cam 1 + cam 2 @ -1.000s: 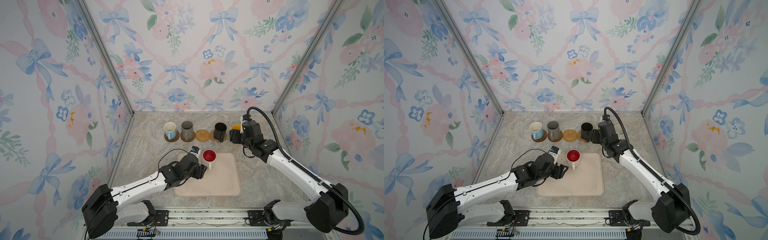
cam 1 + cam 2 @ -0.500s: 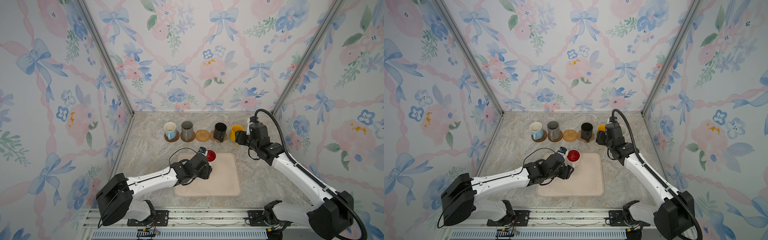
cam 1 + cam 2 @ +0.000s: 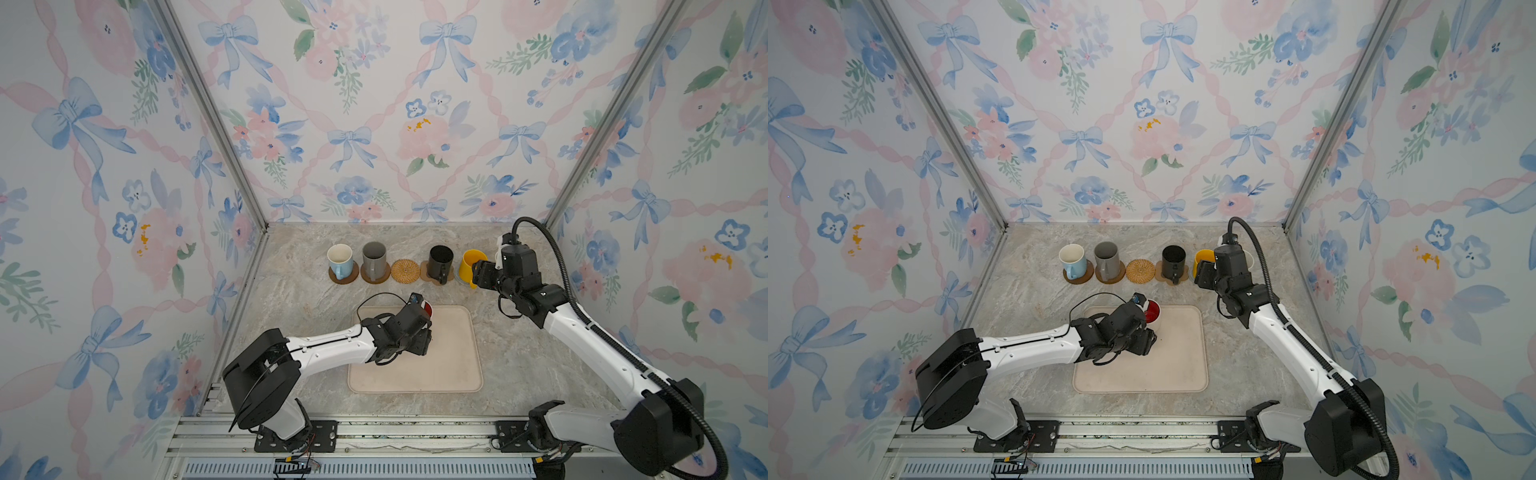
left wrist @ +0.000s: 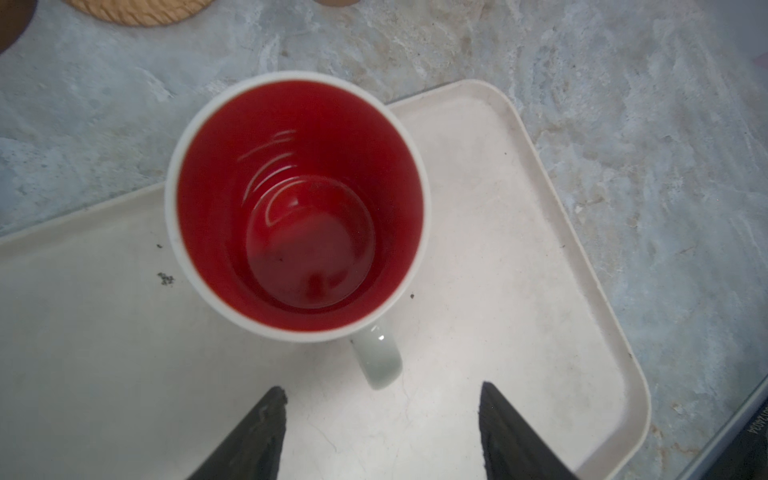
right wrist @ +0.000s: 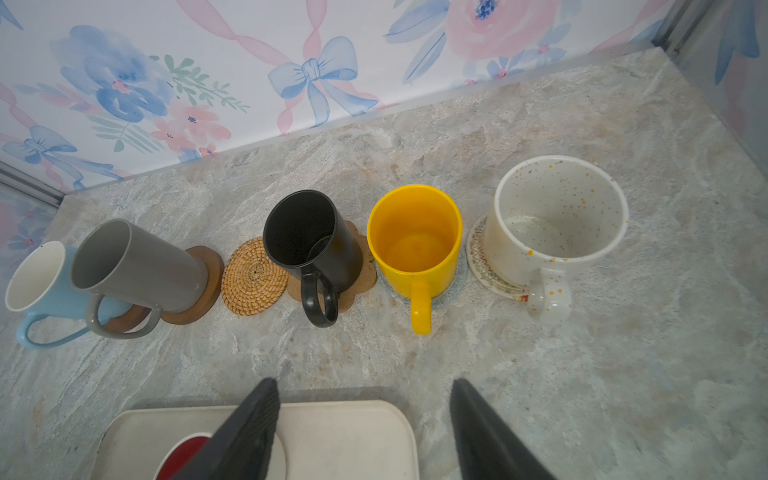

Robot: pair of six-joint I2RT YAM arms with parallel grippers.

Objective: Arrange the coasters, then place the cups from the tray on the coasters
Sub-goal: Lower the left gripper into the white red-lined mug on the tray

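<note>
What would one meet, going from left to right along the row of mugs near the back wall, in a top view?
light blue mug → grey mug → bare woven rattan coaster → black mug → yellow mug

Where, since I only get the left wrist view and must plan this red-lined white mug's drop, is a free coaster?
Observer: The woven rattan round coaster is bare, between the tall grey mug and the black mug.
Operator: Any other coaster free?
Observer: No; at the row's right end the speckled cream mug sits on the cream patterned coaster.
Operator: Is the right tool in my way?
Observer: It hangs open and empty near the yellow mug, right of that slot.
</note>
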